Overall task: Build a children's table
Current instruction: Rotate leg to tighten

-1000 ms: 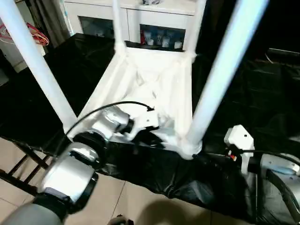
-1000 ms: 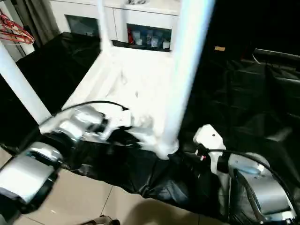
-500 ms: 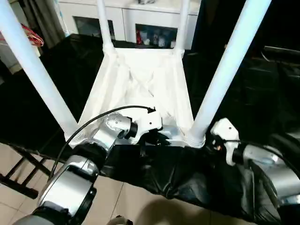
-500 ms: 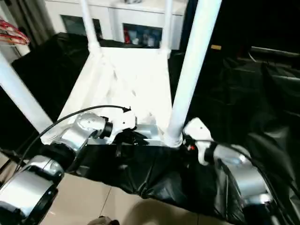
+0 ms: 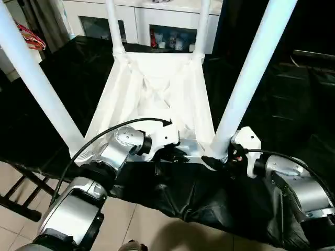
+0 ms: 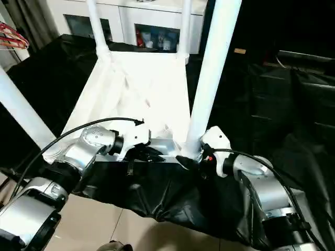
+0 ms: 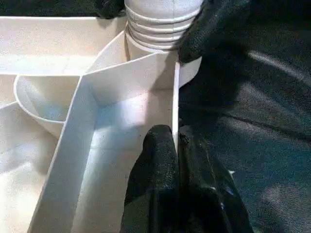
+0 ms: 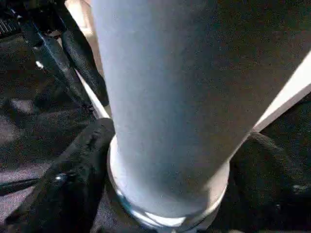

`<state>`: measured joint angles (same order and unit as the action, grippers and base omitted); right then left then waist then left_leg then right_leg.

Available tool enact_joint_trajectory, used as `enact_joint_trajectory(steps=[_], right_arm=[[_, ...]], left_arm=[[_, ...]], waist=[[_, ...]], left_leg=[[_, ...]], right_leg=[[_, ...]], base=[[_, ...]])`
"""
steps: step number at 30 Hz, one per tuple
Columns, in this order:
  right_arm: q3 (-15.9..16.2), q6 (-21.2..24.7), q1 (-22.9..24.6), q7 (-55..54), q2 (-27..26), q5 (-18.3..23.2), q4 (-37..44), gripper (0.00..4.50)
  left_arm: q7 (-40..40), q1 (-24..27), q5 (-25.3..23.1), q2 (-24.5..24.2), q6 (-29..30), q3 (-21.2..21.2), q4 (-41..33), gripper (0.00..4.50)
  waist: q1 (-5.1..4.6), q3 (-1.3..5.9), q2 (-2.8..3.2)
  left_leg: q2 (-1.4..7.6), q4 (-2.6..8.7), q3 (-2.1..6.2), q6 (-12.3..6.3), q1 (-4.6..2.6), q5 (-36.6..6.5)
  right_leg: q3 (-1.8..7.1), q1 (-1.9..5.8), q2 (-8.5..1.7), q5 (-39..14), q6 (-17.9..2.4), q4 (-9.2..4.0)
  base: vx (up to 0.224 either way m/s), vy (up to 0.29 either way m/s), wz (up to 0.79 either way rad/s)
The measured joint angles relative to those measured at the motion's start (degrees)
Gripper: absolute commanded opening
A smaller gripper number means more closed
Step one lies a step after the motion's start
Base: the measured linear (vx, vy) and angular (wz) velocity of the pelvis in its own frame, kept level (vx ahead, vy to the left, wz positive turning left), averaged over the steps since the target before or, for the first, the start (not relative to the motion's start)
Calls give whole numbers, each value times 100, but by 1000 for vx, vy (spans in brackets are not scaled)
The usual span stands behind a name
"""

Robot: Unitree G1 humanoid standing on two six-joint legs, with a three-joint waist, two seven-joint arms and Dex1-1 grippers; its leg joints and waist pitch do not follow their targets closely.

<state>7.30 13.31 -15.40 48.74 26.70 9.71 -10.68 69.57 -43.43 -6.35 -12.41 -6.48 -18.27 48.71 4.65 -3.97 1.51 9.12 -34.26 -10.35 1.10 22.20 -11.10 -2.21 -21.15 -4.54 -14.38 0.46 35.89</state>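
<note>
The children's table lies upside down on a black sheet, its ribbed underside up and its four white legs standing in the corner sockets. My left gripper is shut on the thin rim wall at the table's near edge, just left of the near right corner; it also shows at that edge. My right gripper straddles the base of the near right leg, one black finger lying against the collar, the other finger a little apart from it. One right fingertip touches the leg's ribbed foot.
A white cabinet with glass doors stands behind the table. The black sheet covers the work surface and hangs over its near edge. Tiled floor lies below, with a dark frame at the lower left.
My right gripper has moved left from beside the corner to the base of the near right leg, its fingers now on either side. The left gripper keeps its hold. The camera shifted.
</note>
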Motion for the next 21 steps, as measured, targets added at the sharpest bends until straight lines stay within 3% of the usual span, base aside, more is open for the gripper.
enact_joint_trajectory(steps=[7,12,17,21], right_arm=[[-3,-43,-35,57,-74,95,-103,289],[-47,-79,-12,-29,-188,99,-102,274],[-462,-118,199,-1450,-1091,-32,-83,273],[-647,-184,199,-2408,-1545,-208,-121,273]], left_arm=[[47,0,29,-28,95,29,-35,0],[46,1,36,-43,149,58,-82,0],[-638,-25,-51,270,627,166,-193,0],[-1142,-37,-125,545,809,227,-198,0]], waist=[[-29,-19,7],[-67,-43,-3],[-127,-90,-37],[-130,-97,-12]], left_leg=[[2,6,-2,1,-1,0],[2,18,-2,21,-3,-12],[2,56,-16,38,-14,-14],[-3,113,-48,38,-28,-12]], right_leg=[[0,-2,1,0,0,-2],[-1,-2,1,0,-1,-8],[3,-3,0,11,-18,-34],[4,7,-9,25,-36,-96]], base=[[0,0,0],[0,0,0],[0,0,0],[0,0,0]])
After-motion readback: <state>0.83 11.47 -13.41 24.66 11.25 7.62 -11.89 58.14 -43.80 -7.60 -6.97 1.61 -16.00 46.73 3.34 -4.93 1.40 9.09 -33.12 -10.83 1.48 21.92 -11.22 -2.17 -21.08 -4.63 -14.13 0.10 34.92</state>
